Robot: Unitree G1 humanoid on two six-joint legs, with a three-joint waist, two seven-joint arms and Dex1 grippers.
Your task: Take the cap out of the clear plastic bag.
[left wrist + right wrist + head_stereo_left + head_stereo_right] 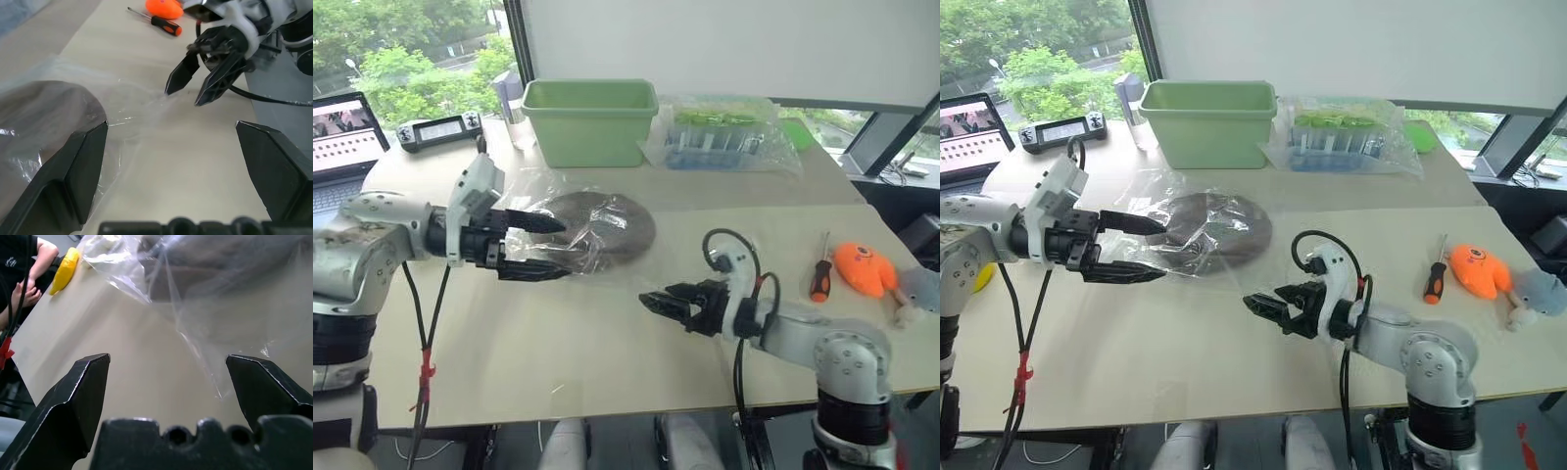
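On my desk a light green plastic tub stands at the far side, and just beside it on my right lies a clear bag holding green and blue things. A grey handheld controller lies to my left of the tub, with an open laptop at the far left edge. Over on my right, a screwdriver with an orange and black handle lies near an orange plush toy, and a grey plush toy lies just beyond that.
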